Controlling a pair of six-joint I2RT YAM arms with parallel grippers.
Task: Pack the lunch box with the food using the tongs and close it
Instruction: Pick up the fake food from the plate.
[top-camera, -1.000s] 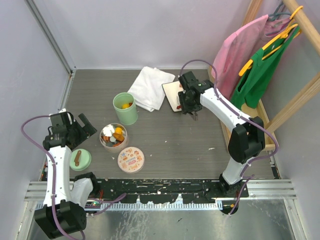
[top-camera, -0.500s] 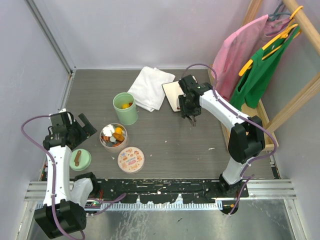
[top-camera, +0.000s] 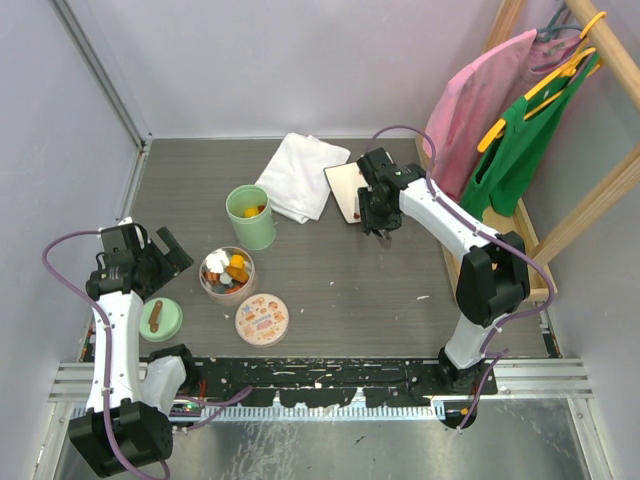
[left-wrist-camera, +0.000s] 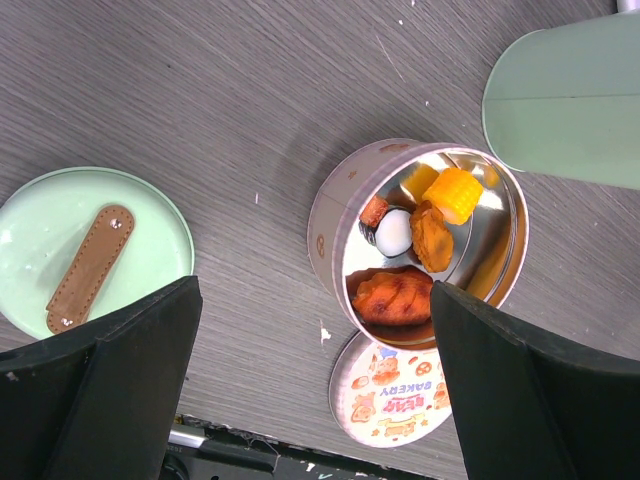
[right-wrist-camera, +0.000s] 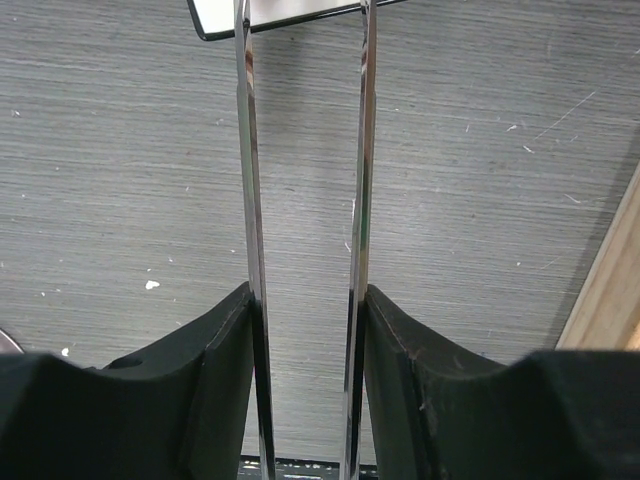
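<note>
Lavender walls close in a dark grey counter (top-camera: 330, 285) with a fine wood grain. From the top view you see a wooden rack (top-camera: 592, 198) at the right carrying a pink garment (top-camera: 468, 110) and a green one (top-camera: 520, 150) on hangers. A crumpled white cloth (top-camera: 300, 188) lies at the back, beside a flat white tray (top-camera: 343, 185) with a dark rim. A tall mint-green cup (top-camera: 250, 222) stands in front of the cloth with a yellow-orange piece inside. Nearer to you sits a round tin (top-camera: 208, 287) heaped with the food (top-camera: 230, 268), small orange, red, white and dark bits. A round printed lid (top-camera: 262, 318) lies flat just in front of the tin. A mint-green lid (top-camera: 172, 322) with a brown oblong knob lies at the left. Your left gripper (top-camera: 165, 252) hangs between that lid and the tin. Your right gripper (top-camera: 378, 218) hovers at the tray's near edge.

Your left wrist view shows both black fingers (left-wrist-camera: 110, 390) spread wide with nothing between them. The shiny tin, its glossy pieces and the stitched knob lie below.

Your right wrist view shows the tongs (right-wrist-camera: 250, 200), two slim mirror-bright metal arms. They are clamped from outside by the black fingers (right-wrist-camera: 200, 370), with a gap left between the arms. They run over bare counter and cross the tray's rim, their tips cut off by the frame.
</note>
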